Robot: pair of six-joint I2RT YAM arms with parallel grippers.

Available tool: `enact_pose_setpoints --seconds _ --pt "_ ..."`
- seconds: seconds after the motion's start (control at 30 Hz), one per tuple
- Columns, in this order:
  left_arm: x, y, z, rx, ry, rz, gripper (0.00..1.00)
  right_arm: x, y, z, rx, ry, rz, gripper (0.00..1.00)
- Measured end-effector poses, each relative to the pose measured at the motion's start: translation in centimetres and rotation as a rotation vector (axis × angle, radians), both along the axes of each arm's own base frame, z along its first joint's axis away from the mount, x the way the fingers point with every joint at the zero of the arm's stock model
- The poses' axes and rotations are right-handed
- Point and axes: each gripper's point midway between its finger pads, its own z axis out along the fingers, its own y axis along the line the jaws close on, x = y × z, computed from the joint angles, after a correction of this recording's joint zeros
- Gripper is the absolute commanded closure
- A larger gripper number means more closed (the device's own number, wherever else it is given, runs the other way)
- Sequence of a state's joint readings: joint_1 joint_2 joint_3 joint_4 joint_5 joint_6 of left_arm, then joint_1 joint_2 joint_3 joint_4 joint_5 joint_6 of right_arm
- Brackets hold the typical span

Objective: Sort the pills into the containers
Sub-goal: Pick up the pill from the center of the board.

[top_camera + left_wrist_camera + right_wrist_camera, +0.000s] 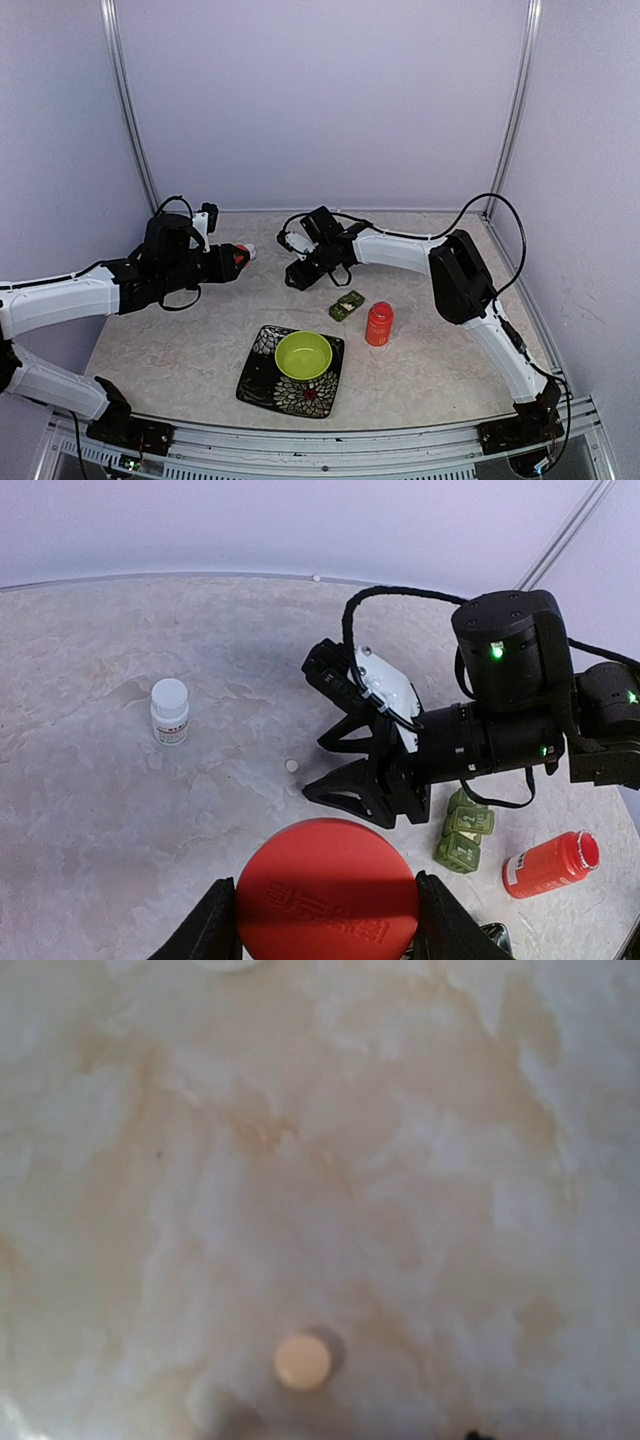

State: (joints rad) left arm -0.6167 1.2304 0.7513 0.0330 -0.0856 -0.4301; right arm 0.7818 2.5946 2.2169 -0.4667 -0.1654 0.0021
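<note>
The small round pale pill [302,1361] lies on the marble table, also seen as the pill [291,766] just ahead of my right gripper's tips. My right gripper [312,770] hangs low over the table with its jaws apart and nothing between them; its fingers are out of the right wrist view. The dark green pillbox [347,305] sits in front and to the right of that gripper, the same pillbox [463,832] with numbered lids. My left gripper [327,910] is shut on a red bottle [327,890] cap, held in the air at the left [237,257].
An orange bottle [379,323] stands right of the pillbox. A lime-green bowl [303,354] rests on a patterned black plate [262,385] near the front. A small white bottle [169,711] stands farther back on the table. Walls enclose three sides.
</note>
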Motion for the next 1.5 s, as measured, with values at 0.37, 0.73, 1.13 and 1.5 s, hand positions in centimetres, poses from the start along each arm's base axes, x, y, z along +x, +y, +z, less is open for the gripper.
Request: enact_pose_setpoints --seconds 0.37,0.73,1.13,1.5 --pt "0.0 -0.1 0.1 -0.012 0.001 0.003 0.51 1.0 1.4 -0.3 0.062 -0.034 0.0 0.57" --pt "0.3 -0.3 -0.4 -0.009 0.007 0.002 0.51 1.6 1.7 -0.4 0.074 -0.065 0.002 0.69" --pt "0.5 -0.5 -1.5 0.003 0.029 -0.005 0.51 1.6 2.2 -0.6 0.059 -0.123 0.032 0.81" --pt "0.5 -0.6 -1.4 0.002 0.028 -0.006 0.51 1.1 2.6 -0.6 0.065 -0.154 0.048 0.97"
